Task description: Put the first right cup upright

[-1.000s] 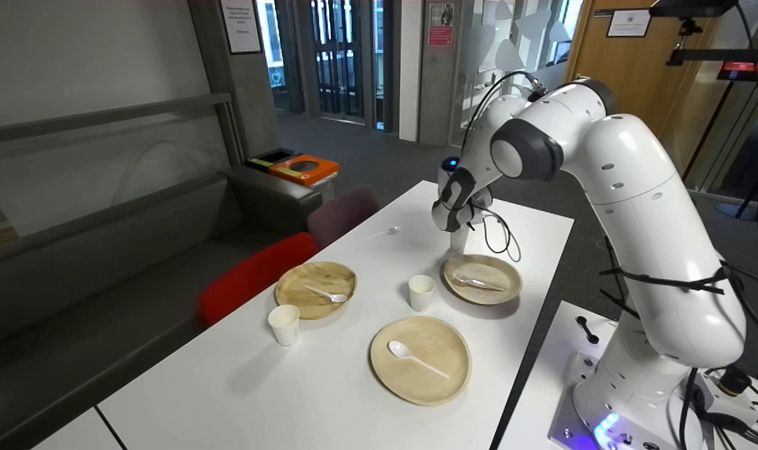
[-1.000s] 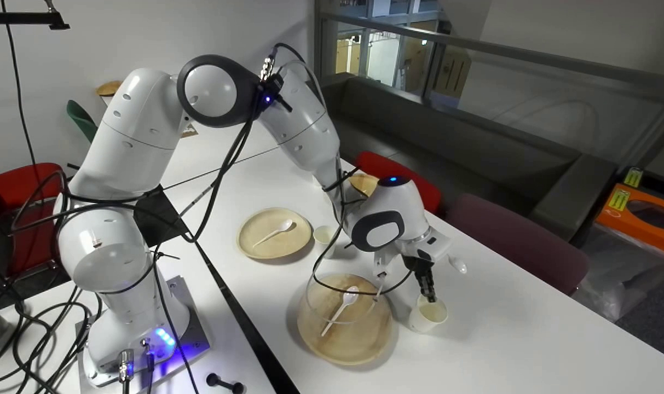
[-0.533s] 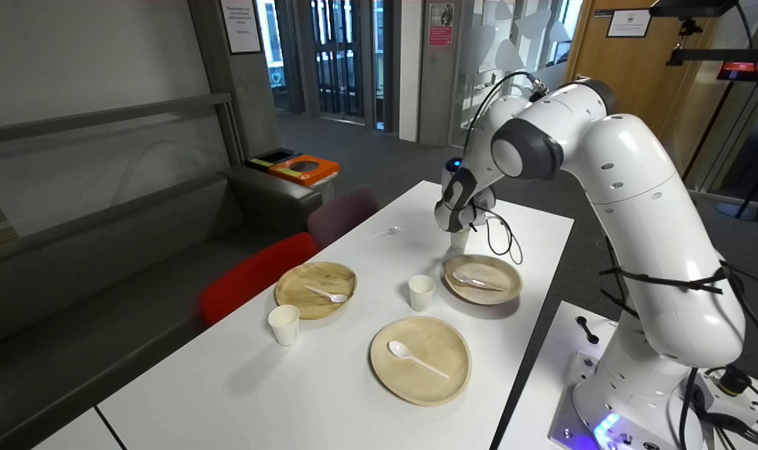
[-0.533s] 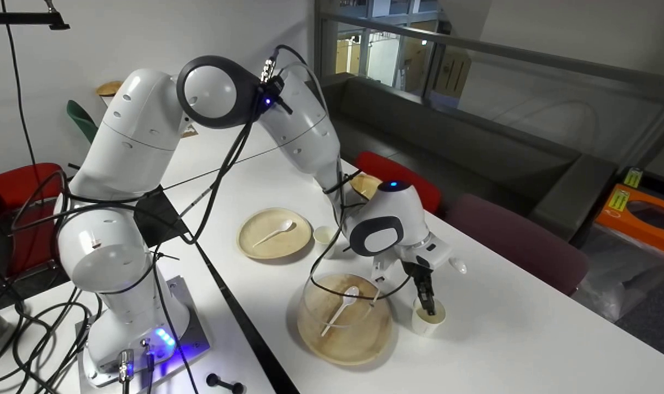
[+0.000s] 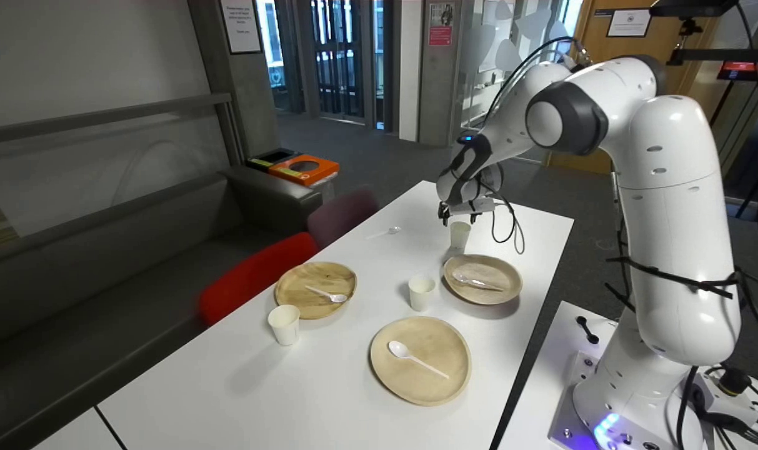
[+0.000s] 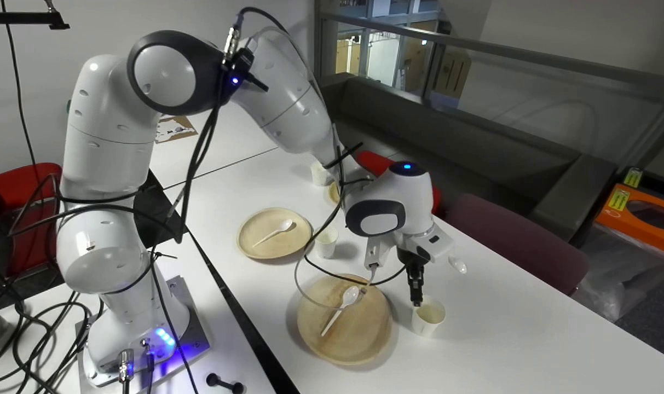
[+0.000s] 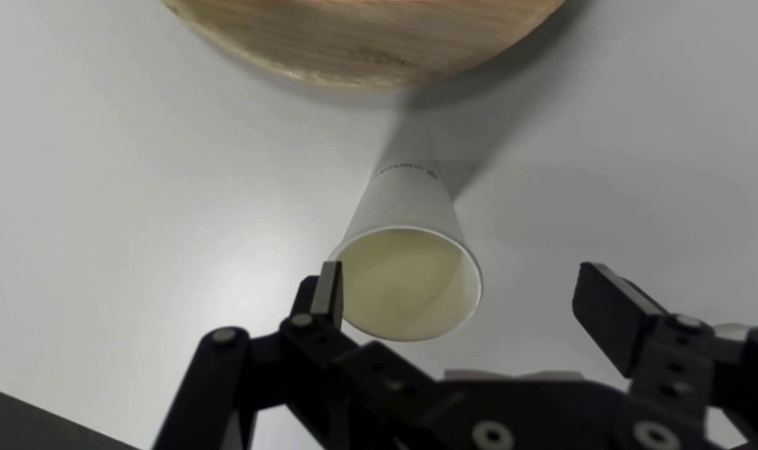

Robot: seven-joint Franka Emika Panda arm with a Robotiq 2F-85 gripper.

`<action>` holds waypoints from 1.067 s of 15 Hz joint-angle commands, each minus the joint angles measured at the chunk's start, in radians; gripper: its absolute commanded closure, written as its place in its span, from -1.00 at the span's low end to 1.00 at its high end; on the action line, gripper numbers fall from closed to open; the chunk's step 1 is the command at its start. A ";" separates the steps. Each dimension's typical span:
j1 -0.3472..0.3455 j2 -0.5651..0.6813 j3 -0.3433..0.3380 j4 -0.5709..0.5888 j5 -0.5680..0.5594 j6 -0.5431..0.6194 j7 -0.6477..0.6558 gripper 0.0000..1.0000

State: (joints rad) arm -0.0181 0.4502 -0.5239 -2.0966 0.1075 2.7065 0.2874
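Observation:
The first right cup, a small white one [image 5: 459, 239], stands upright on the table beside a tan plate, and in an exterior view its mouth faces up [image 6: 428, 323]. In the wrist view this cup [image 7: 410, 200] shows its round rim and pale inside. My gripper [image 7: 461, 278] stands open above it, its fingers wide apart. The left finger [image 7: 329, 294] overlaps the rim's left edge in that view; the right finger [image 7: 610, 306] is well clear of the cup. Nothing is held. In an exterior view the gripper [image 5: 459, 219] hangs just over the cup.
The tan plate [image 6: 364, 345] beside the cup carries a white spoon [image 6: 340, 312]. Another plate [image 5: 441, 337] with a spoon lies nearer the camera, and a wooden plate [image 5: 291, 281] is farther left. Two similar cups stand upright, a middle cup [image 5: 422, 295] and a left cup [image 5: 284, 325].
The fingers were down at the cup, and they have spread apart. The gripper has risen off the cup, while the rest of the arm has swung up and back. The cup stays standing.

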 commanded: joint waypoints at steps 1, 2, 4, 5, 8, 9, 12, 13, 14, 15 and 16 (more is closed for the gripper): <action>-0.016 -0.248 -0.008 -0.076 0.038 -0.272 -0.074 -1.00; -0.077 -0.295 0.047 -0.061 -0.032 -0.363 -0.025 -1.00; -0.103 -0.353 0.069 -0.040 -0.066 -0.497 -0.005 -1.00; -0.121 -0.379 0.084 -0.031 -0.083 -0.554 -0.004 -1.00; -0.158 -0.444 0.130 -0.026 -0.139 -0.660 0.000 -1.00; -0.162 -0.464 0.148 -0.030 -0.193 -0.664 -0.031 -1.00; -0.165 -0.503 0.199 -0.038 -0.267 -0.664 -0.107 -1.00; -0.164 -0.510 0.213 -0.039 -0.275 -0.667 -0.139 -1.00; -0.164 -0.517 0.225 -0.044 -0.273 -0.664 -0.175 -1.00; -0.167 -0.522 0.233 -0.047 -0.258 -0.667 -0.230 -1.00; -0.169 -0.519 0.238 -0.040 -0.239 -0.681 -0.286 -1.00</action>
State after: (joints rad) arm -0.1611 -0.0198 -0.3168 -2.1108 -0.1405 2.0579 0.1391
